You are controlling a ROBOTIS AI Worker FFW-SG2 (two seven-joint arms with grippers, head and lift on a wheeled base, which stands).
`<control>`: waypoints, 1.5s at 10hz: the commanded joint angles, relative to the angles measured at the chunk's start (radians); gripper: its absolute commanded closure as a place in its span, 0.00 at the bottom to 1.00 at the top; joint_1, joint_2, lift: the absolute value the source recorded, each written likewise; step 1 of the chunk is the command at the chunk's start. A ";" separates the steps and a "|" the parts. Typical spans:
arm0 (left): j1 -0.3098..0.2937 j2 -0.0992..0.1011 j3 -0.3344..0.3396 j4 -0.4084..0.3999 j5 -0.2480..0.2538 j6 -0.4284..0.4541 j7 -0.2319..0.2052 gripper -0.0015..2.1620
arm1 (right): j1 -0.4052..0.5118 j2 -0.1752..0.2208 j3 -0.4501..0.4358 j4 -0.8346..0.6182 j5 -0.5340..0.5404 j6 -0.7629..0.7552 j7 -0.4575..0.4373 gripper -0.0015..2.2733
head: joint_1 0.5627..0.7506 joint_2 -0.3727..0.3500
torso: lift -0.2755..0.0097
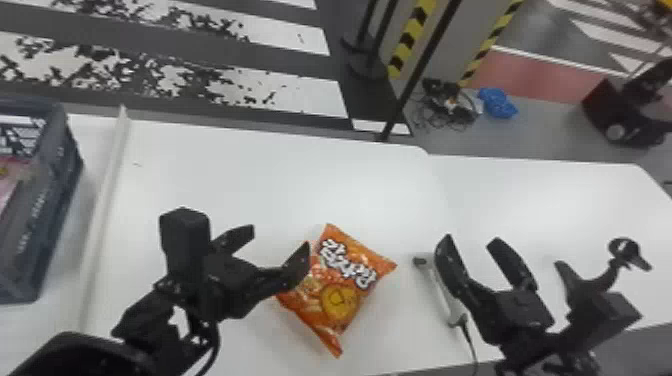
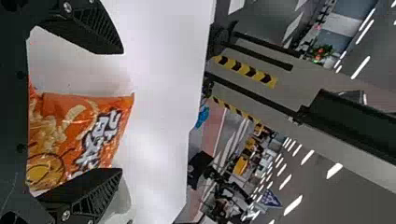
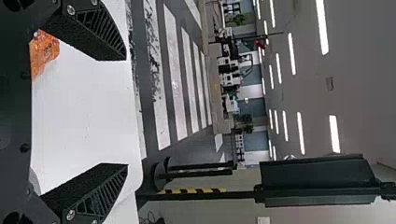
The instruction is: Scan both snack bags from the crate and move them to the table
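Orange snack bag, printed face up, lies on the white surface between the two grippers in the head view. Bold white lettering with dark outlines crosses its upper part, above a round yellow face. The long axis runs diagonally, the lettered end pointing away and to the right, the opposite end near and to the left; the lettering runs across this axis. The left gripper stands just left of the bag, its fingers spread wide and holding nothing; one overlaps the bag's left edge in the head view, though contact cannot be judged. The right gripper is well right of the bag, its fingers likewise parted, with nothing between them. A white corded device lies just beside the right gripper's nearer finger to the bag. At far left is a blue-grey crate with print on its side; a pink packet shows partly inside. A pale raised strip runs between crate and bag. Beyond lies a floor striped dark and white.
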 commanded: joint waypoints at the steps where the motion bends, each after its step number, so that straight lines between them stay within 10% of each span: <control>1: 0.056 0.066 0.040 -0.140 -0.025 0.006 0.040 0.02 | 0.009 0.000 0.009 -0.006 0.055 0.035 0.039 0.05 | 0.70 0.03 | 0.66; 5: 0.282 0.135 0.291 -0.453 -0.123 -0.037 0.109 0.03 | 0.009 -0.002 0.098 0.014 0.142 0.038 0.151 0.05 | 0.70 0.03 | 0.66; 11: 0.454 0.132 0.563 -0.564 0.042 -0.047 0.068 0.03 | 0.072 -0.065 0.384 0.157 0.487 -0.342 0.158 0.05 | 0.70 0.55 | 0.66; 13: 0.483 0.123 0.606 -0.551 0.105 -0.050 0.043 0.03 | 0.054 -0.149 0.555 0.201 0.793 -0.333 -0.044 0.05 | 0.70 0.73 | 0.66; 15: 0.484 0.117 0.601 -0.530 0.112 -0.050 0.028 0.03 | 0.029 -0.155 0.621 0.212 0.856 -0.220 -0.127 0.05 | 0.70 0.91 | 0.66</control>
